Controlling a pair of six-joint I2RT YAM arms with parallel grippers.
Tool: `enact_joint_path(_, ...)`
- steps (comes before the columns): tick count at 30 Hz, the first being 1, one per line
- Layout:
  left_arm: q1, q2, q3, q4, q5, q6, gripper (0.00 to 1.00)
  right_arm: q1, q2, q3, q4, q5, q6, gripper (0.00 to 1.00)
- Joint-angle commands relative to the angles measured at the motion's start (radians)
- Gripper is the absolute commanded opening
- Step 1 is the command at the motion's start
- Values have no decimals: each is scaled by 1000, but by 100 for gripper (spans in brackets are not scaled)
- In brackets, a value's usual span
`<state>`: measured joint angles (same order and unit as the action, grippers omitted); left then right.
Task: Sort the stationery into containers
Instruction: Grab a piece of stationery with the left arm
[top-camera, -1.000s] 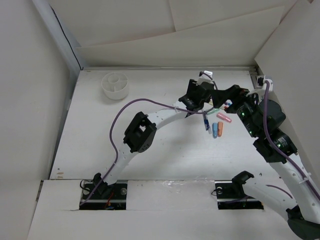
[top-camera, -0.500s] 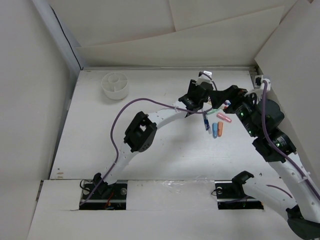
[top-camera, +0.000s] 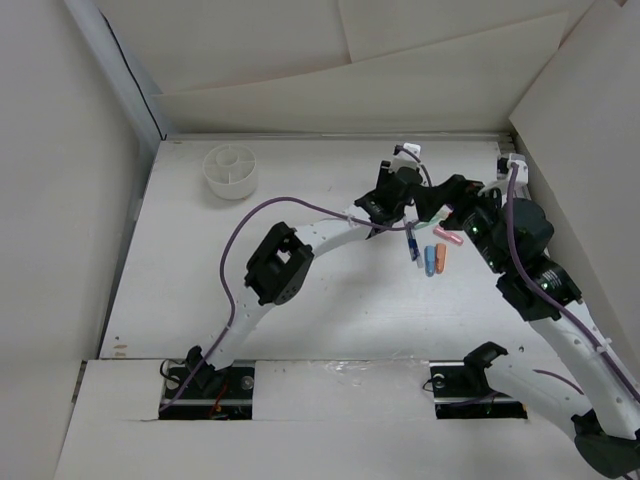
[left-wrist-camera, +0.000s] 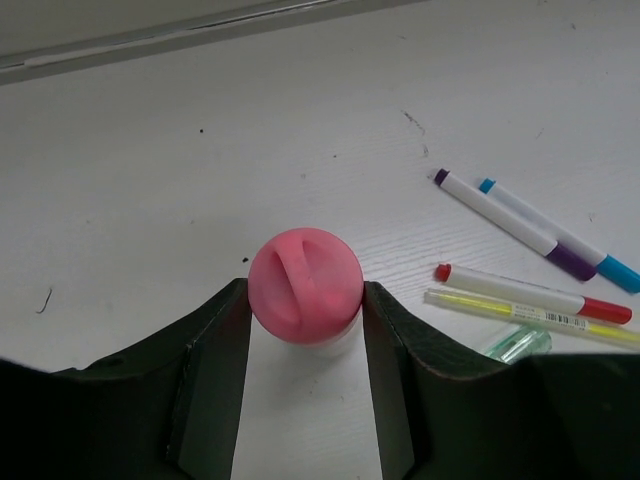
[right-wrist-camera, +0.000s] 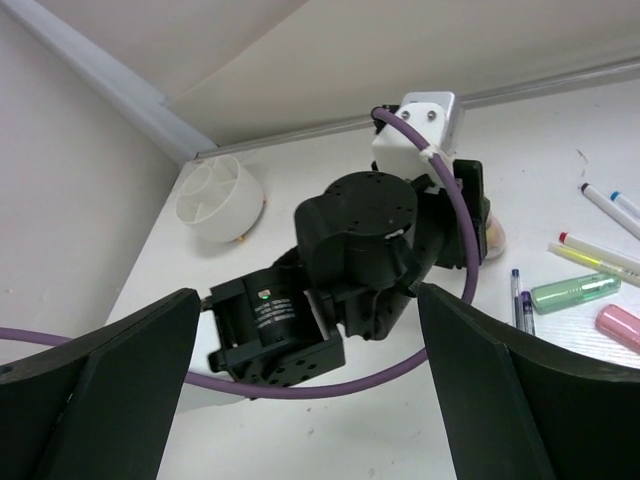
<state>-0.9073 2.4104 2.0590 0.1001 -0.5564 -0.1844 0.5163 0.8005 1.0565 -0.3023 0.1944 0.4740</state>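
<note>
Left gripper (left-wrist-camera: 305, 300) stands over the short tube (left-wrist-camera: 305, 280). The jaws straddle its pink cap, both pads touch the cap's sides, and the tube is upright on the table (left-wrist-camera: 180, 150). Whether the squeeze is firm yet cannot be told.

Step in hand, by judgement, is securing the tube for the lift. Doing it well means keeping the cap centred between the pads. The cap is round and may roll out of an off-centre pinch, so a straight-up lift is safer than a drag.

Pens (left-wrist-camera: 520, 225) and a red-capped marker (left-wrist-camera: 535, 297) lie near the left gripper's right side but apart from the tube, so nothing snags there.

Right gripper (right-wrist-camera: 307, 295) is spread wide and holds nothing. It hangs just beside the left wrist, which is the tight side.

The white cup (top-camera: 230, 170) sits well off to the left gripper's left. Bare table lies between, so that route looks open. The table's back edge (left-wrist-camera: 200, 40) is near, ahead of the jaws.
</note>
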Motion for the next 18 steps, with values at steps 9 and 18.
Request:
enact_joint_path(9,13,-281,-272,116,-62,-10,13,-7,-24,-18,60,-4,-14,95)
enact_joint_path(18,132,-519,-444,122,1,-110,12,-7,-24,-36,69,-4,-14,95)
